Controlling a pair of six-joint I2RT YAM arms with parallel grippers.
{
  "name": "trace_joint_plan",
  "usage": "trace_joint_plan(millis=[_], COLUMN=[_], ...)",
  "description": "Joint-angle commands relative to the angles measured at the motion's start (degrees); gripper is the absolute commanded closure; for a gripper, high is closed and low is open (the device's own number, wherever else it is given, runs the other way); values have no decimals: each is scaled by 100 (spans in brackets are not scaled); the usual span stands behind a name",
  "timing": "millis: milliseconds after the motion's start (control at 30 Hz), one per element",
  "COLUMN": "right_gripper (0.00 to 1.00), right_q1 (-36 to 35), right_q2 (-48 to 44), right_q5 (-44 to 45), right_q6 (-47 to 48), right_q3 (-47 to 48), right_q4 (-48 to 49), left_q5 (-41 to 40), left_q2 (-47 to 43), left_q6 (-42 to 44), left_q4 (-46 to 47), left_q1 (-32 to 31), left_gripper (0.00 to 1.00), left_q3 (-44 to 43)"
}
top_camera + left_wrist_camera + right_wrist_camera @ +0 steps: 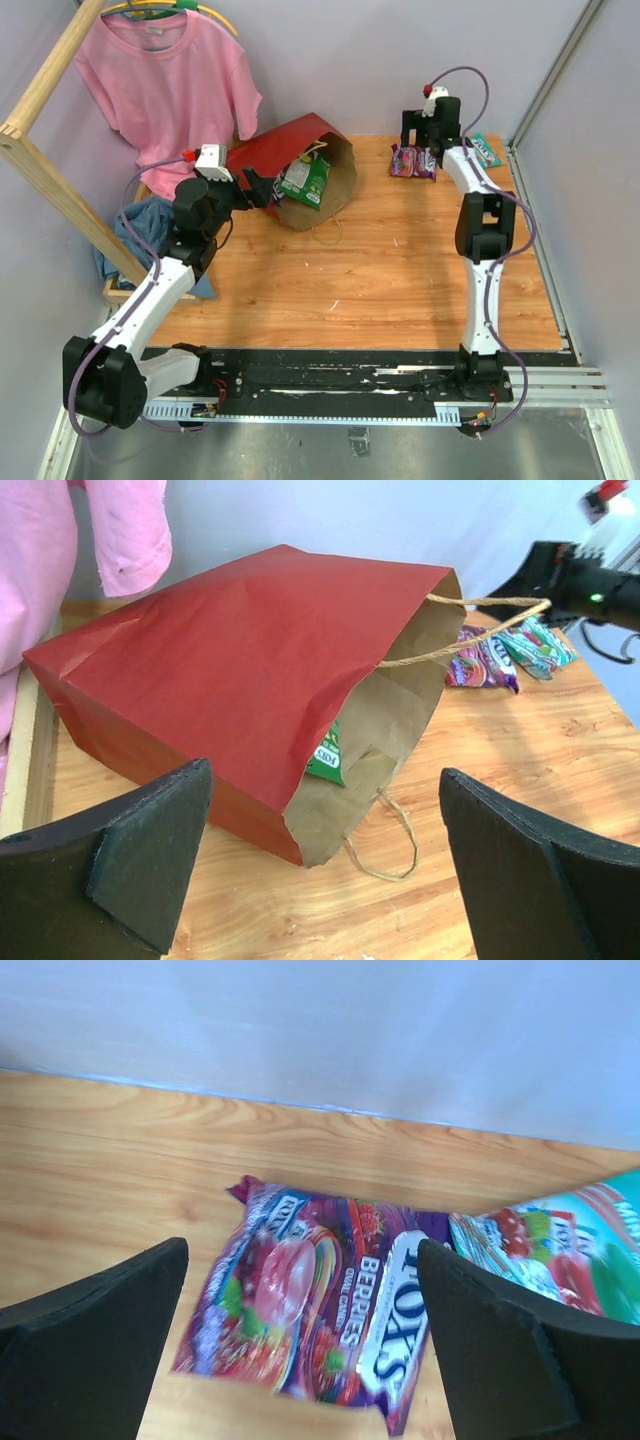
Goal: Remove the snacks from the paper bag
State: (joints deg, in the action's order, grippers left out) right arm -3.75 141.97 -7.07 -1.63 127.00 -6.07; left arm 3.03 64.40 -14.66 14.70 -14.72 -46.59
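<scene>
Notably, the purple packet (320, 1310) lies flat on the table (100, 1160) beneath our right gripper (300, 1295), which is spread wide and empty, as if the packet were set aside. We see the paper bag (230, 660) tipped over just ahead of our left gripper (320, 800), equally wide and empty, its mouth exposing a green packet (325, 760) for reaching.

Dark red paper bag (285, 148) lying on its side, mouth open toward the right, green packet (306, 180) inside. Purple packet (411, 162) and teal packet (485, 150) lie flat, well apart from the bag.
</scene>
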Motion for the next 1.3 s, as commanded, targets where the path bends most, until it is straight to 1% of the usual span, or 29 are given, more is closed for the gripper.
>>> trace_joint_plan(millis=[0,67,133,200,267,367,433,500,533,600,700,767,867,1033,1267], right_gripper=[1,1,1,1,0,1,1,4,7,11,16,18,24,28,36], right_q1=[-41,-118,-307,-653,-1156,-2153,-2779,-3311,-3521,-3846,-4176,-4290,-4300,-4261,-3975], right_q2=[-1793,-2566,-3449,-4201,-4814,-5585,-5920,-6107,-6129,-6026,-5541,-5116,-4416,-3252,-2176], right_q5=[-70,73,226,519,921,1578,1865,1915,1841,1669,1333,1042,834,1001,1452], right_q6=[-469,-744,-901,-744,-329,518,876,970,922,787,691,672,648,823,854], right_q3=[-1394,-2425,-3639,-4750,-5679,-6807,-7505,-8014,-8102,-8087,-7793,-7447,-6723,-5601,-4524], right_q4=[1410,1804,2403,2893,3118,3427,3775,3956,3903,3656,3395,3246,2862,2511,2319], left_q5=[-39,-16,48,168,241,328,330,356,363,389,467,506,590,783,856], left_q2=[-289,-353,-402,-435,-490,-597,-627,-666,-699,-752,-704,-604,-482,-468,-377], left_q6=[24,3,-42,-86,-122,-114,-109,-114,-116,-169,-328,-441,-573,-700,-716], left_q4=[-54,-29,41,58,114,190,175,139,123,86,-10,-165,-351,-249,-141], left_q1=[58,59,65,79,84,99,114,134,148,173,233,292,412,535,602], left_gripper=[0,0,0,0,0,0,0,0,0,0,0,0,0,0,0], left_q3=[-156,-119,-70,-49,20,149,188,207,205,202,152,66,-24,49,124])
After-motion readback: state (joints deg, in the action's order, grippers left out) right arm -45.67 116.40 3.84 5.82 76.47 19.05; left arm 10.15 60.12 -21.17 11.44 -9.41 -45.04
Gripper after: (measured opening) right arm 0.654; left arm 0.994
